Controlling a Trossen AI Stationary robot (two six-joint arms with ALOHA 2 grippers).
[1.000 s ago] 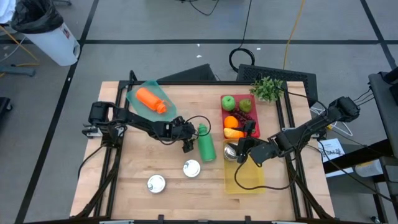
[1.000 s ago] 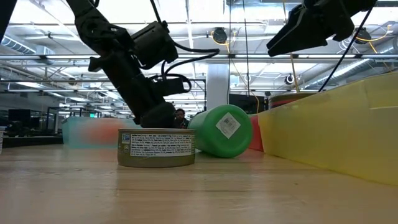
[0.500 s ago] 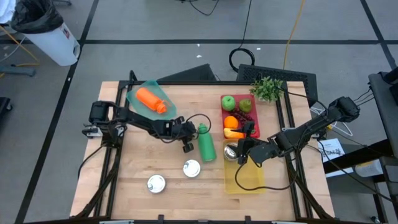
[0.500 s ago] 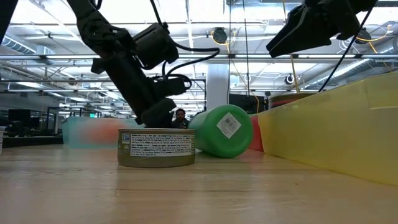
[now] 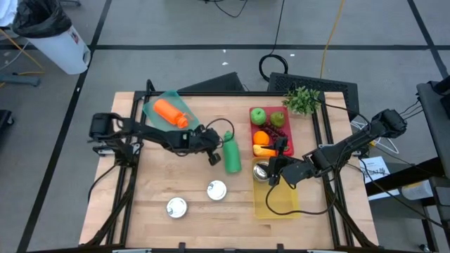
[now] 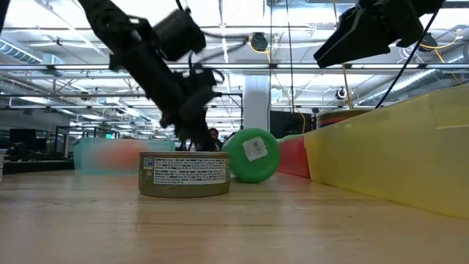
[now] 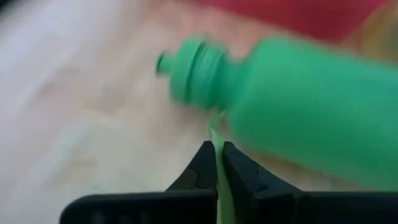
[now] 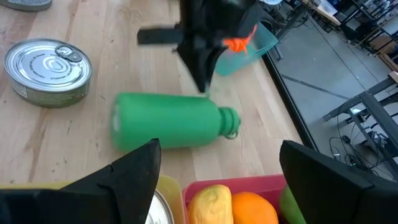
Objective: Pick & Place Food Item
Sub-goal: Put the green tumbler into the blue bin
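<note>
A green bottle [image 5: 231,156] lies on its side in the table's middle, cap toward the far edge. My left gripper [image 5: 214,156] is at its left side, shut on a thin green strap by the bottle's neck. My right gripper [image 5: 272,173] hovers open over the yellow bin [image 5: 281,200], nothing between its fingers. A can [image 5: 261,171] sits in that bin. The red tray [image 5: 285,137] holds a green apple [image 5: 258,115], an orange [image 5: 260,137] and a yellow piece. An orange bottle [image 5: 171,112] lies on a teal plate [image 5: 160,104]. My left gripper pinches the thin green strap [image 7: 217,144] that comes off the bottle's neck [image 7: 219,112] between its two fingertips. The fingers come from the table's left, slanting down. The bottle lies on its side on the table, the strap running straight from neck to fingers.
Two more cans [image 5: 216,190] [image 5: 176,206] stand near the front edge; the nearer one [image 6: 184,174] fills the low view's middle. A green plant [image 5: 302,100] is at the far right corner. Bare wood lies to the left of the cans.
My left gripper has shut on the bottle's strap and gone a little toward the far edge. The bottle has slid with it the same way, lying on its side still. My right gripper has kept still.
</note>
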